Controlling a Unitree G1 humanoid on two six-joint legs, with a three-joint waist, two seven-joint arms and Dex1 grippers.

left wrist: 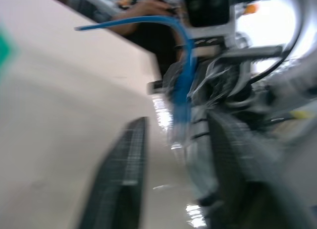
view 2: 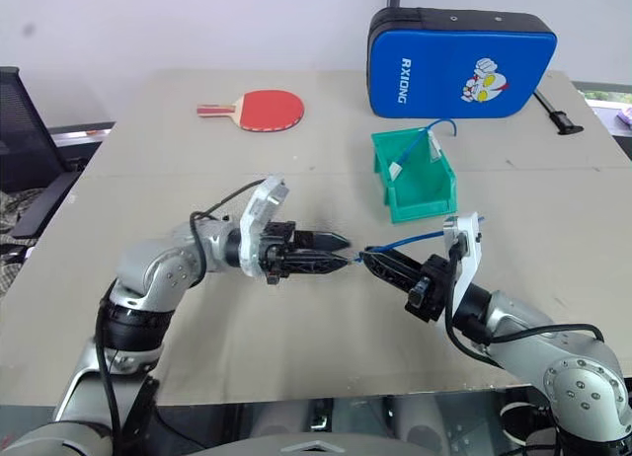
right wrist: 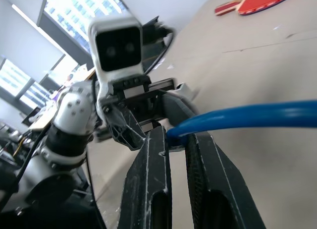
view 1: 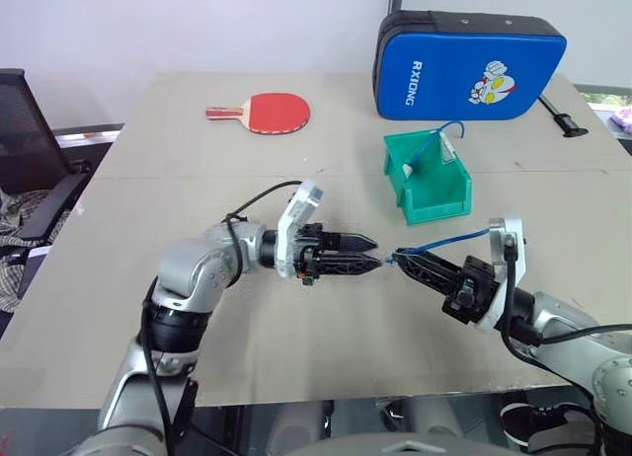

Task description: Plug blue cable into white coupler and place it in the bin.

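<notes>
My right gripper [view 1: 403, 259] is clamped on the thin bright blue network cable [view 1: 449, 241] near its plug end — in the right wrist view the cord sits pinched between the two black fingers [right wrist: 148, 177]. My left gripper [view 1: 370, 255] faces it tip to tip, its fingers parted with the cable end just beside them. I cannot make out the tiny white plastic coupler at the fingertips. Both grippers hang above the beige tabletop [view 1: 197, 160]. Beyond them stands the small green plastic bin [view 1: 425, 180], with another blue cord in it; farther back lie a red table-tennis paddle [view 1: 267, 112] and a big blue padded case [view 1: 464, 66].
</notes>
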